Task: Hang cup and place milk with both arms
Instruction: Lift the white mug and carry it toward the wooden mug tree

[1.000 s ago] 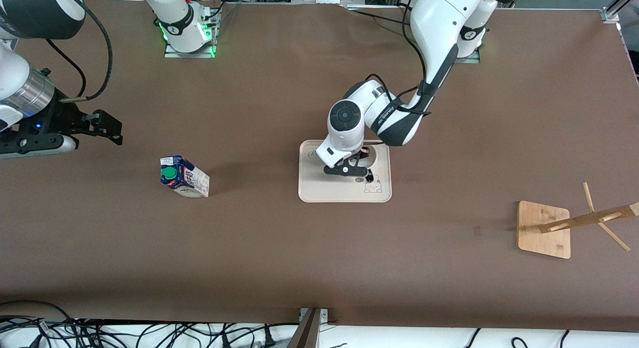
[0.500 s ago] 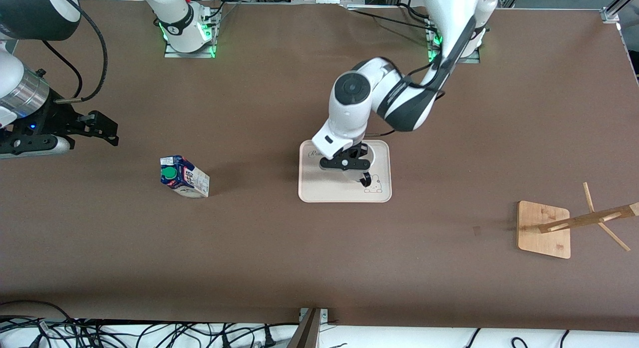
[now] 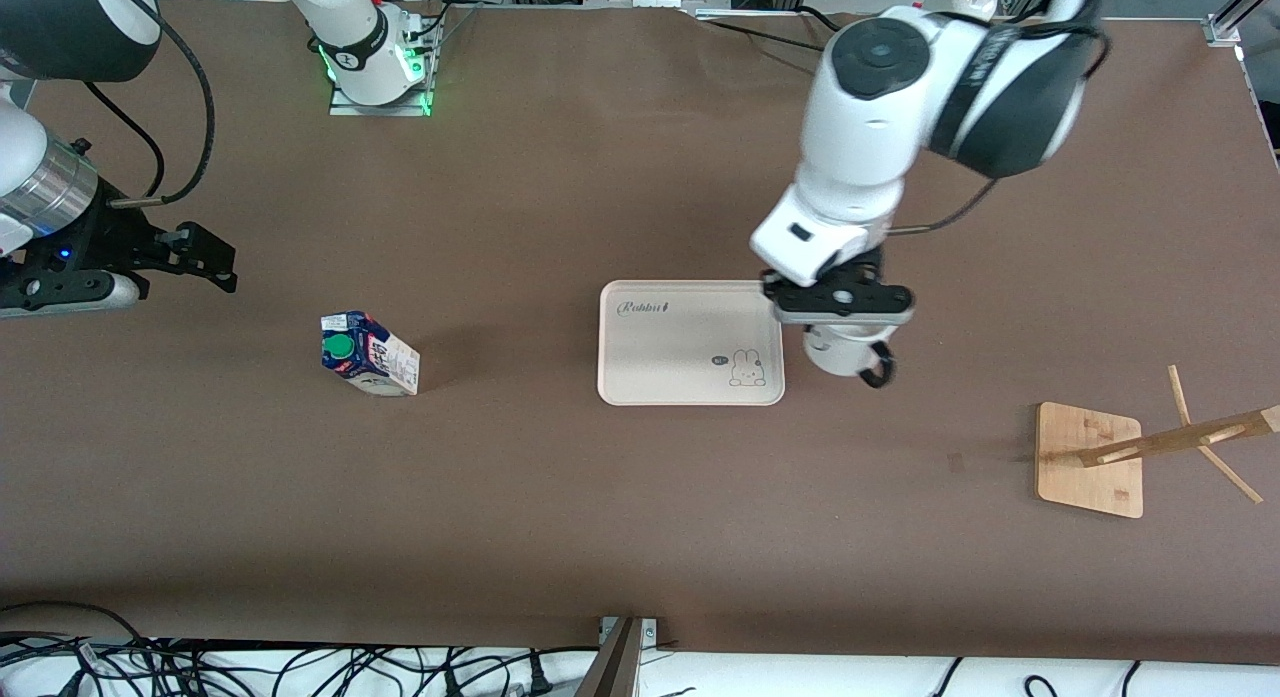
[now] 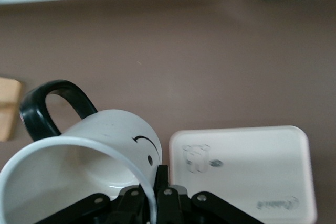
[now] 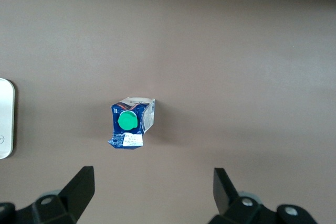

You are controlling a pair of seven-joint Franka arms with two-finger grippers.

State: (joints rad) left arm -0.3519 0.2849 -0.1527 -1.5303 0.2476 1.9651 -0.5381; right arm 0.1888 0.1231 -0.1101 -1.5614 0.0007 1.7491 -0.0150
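Note:
The cup [image 3: 838, 353], a white mug with a black handle and a smiley face, hangs from my left gripper [image 3: 838, 315], which is shut on its rim. In the left wrist view one finger is inside the cup [image 4: 105, 140] and one outside, the left gripper [image 4: 156, 187] pinching the wall. The cup is in the air over bare table, just off the tray's edge at the left arm's end. The milk [image 3: 368, 353] stands on the table. My right gripper [image 3: 215, 261] hovers open and empty over the table at the right arm's end, with the milk [image 5: 129, 123] ahead of the right gripper [image 5: 152, 182].
A cream tray [image 3: 660, 362] with a rabbit print lies mid-table, nothing on it; it also shows in the wrist views as the tray [image 4: 273, 166] and the tray [image 5: 4, 119]. A wooden peg rack [image 3: 1090, 457] stands toward the left arm's end. Cables lie along the table's front edge.
My left arm has lifted the cup off the tray and carried it toward the left arm's end of the table. The right arm has barely moved.

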